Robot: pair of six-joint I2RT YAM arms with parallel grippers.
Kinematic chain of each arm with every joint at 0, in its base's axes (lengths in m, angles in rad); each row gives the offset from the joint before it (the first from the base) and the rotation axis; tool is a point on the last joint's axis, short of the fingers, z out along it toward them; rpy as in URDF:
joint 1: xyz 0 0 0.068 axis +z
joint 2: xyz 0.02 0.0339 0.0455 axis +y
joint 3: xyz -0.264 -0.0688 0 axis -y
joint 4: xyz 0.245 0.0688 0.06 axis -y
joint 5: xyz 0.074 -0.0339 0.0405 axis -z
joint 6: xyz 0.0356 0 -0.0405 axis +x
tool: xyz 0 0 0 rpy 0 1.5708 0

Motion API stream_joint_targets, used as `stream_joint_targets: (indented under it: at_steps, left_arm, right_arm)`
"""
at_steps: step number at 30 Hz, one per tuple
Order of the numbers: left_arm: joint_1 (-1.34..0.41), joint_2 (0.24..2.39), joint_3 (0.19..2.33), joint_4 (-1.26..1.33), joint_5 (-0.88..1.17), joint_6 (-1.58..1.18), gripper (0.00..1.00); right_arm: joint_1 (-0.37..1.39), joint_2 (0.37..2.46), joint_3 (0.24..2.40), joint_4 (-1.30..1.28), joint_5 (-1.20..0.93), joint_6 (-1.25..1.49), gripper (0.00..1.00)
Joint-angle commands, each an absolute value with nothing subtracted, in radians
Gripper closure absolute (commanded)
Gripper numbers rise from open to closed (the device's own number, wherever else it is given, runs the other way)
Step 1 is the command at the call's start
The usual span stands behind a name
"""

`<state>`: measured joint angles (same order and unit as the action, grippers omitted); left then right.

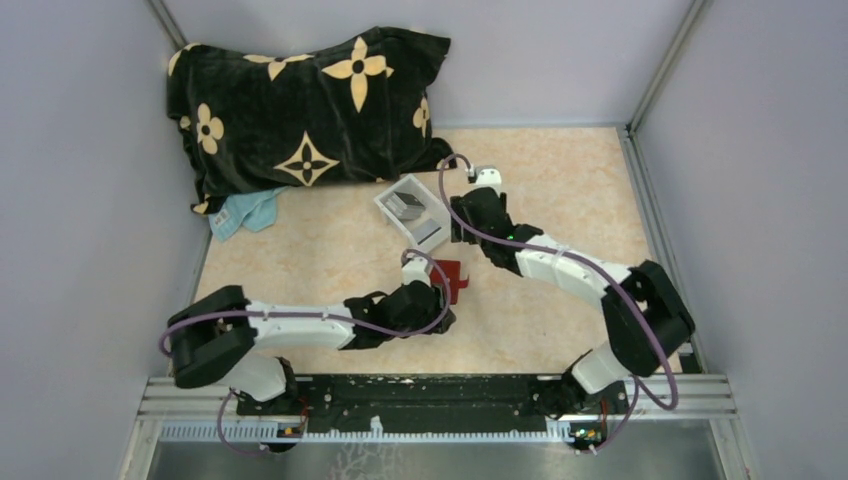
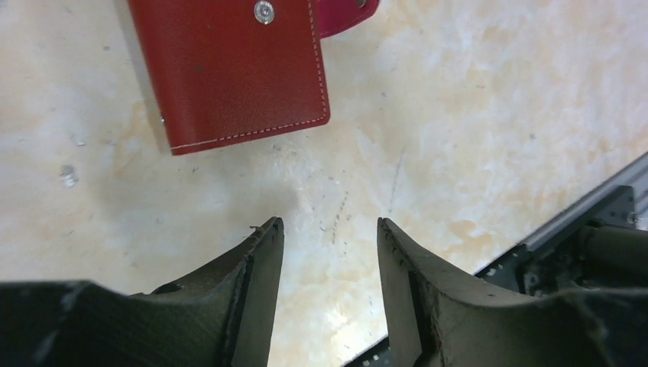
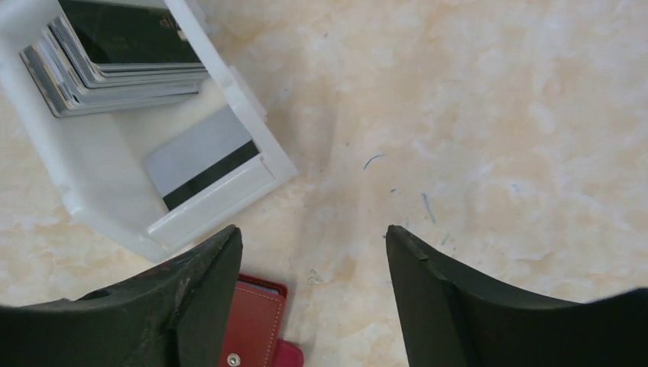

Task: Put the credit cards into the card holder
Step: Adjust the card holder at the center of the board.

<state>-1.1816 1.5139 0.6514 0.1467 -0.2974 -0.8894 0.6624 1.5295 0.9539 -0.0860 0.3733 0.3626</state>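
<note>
The red card holder [image 2: 229,69] lies flat on the table, folded, snap stud up, also seen as a card holder corner [image 3: 256,325] and card holder [image 1: 452,280]. My left gripper [image 2: 330,229] stands open just short of its near edge, nothing between the fingers. Several credit cards [image 3: 115,57] stand stacked in a white tray [image 3: 92,183]; one grey card with a dark stripe [image 3: 202,157] lies flat in the tray's near compartment. My right gripper [image 3: 313,238] hangs open over bare table beside the tray, holding nothing.
A black pillow with tan flower prints [image 1: 310,105] and a light blue cloth [image 1: 245,212] sit at the back left. Grey walls enclose the table. The black base rail [image 1: 430,395] runs along the near edge.
</note>
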Motion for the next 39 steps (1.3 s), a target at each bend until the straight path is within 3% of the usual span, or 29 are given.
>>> stream_joint_targets:
  at_steps: [1, 4, 6, 7, 8, 11, 16, 18, 21, 22, 28, 39]
  left_arm:
    - [-1.21, 1.348, 0.631, 0.028, -0.421, -0.854, 0.44]
    - [-1.211, 1.231, 0.603, 0.003, -0.47, -0.824, 0.38]
    - [-1.21, 1.143, 0.57, 0.007, -0.498, -0.813, 0.28]
    - [-1.21, 1.081, 0.548, 0.015, -0.511, -0.811, 0.2]
    - [-1.21, 1.035, 0.524, 0.033, -0.526, -0.814, 0.05]
    - [-1.201, 0.926, 0.437, 0.091, -0.568, -0.844, 0.01]
    - [-1.162, 0.91, 0.44, 0.047, -0.504, -0.837, 0.03]
    - [-1.162, 0.948, 0.473, 0.014, -0.5, -0.824, 0.14]
    - [-1.162, 1.04, 0.542, -0.073, -0.546, -0.833, 0.42]
    - [-1.163, 1.073, 0.555, -0.079, -0.564, -0.841, 0.44]
    - [-1.128, 1.299, 0.676, -0.13, -0.672, -0.825, 0.42]
    - [-0.943, 1.429, 0.678, 0.035, -0.47, -0.73, 0.4]
  right_arm:
    - [0.655, 1.364, 0.888, -0.057, 0.466, 0.378, 0.22]
    - [0.654, 1.288, 0.822, -0.026, 0.475, 0.423, 0.02]
    - [0.653, 1.249, 0.786, -0.03, 0.499, 0.487, 0.01]
    - [0.653, 1.233, 0.776, -0.037, 0.502, 0.51, 0.06]
    - [0.654, 1.221, 0.77, -0.05, 0.501, 0.525, 0.11]
    - [0.654, 1.186, 0.772, -0.098, 0.477, 0.552, 0.21]
    - [0.654, 1.124, 0.751, -0.137, 0.42, 0.559, 0.21]
    - [0.658, 1.121, 0.752, -0.195, 0.41, 0.584, 0.28]
    - [0.686, 1.11, 0.733, -0.239, 0.393, 0.602, 0.35]
    - [0.701, 1.105, 0.733, -0.256, 0.402, 0.607, 0.38]
    - [0.773, 1.131, 0.777, -0.344, 0.435, 0.613, 0.42]
    - [0.808, 1.249, 0.861, -0.394, 0.421, 0.63, 0.48]
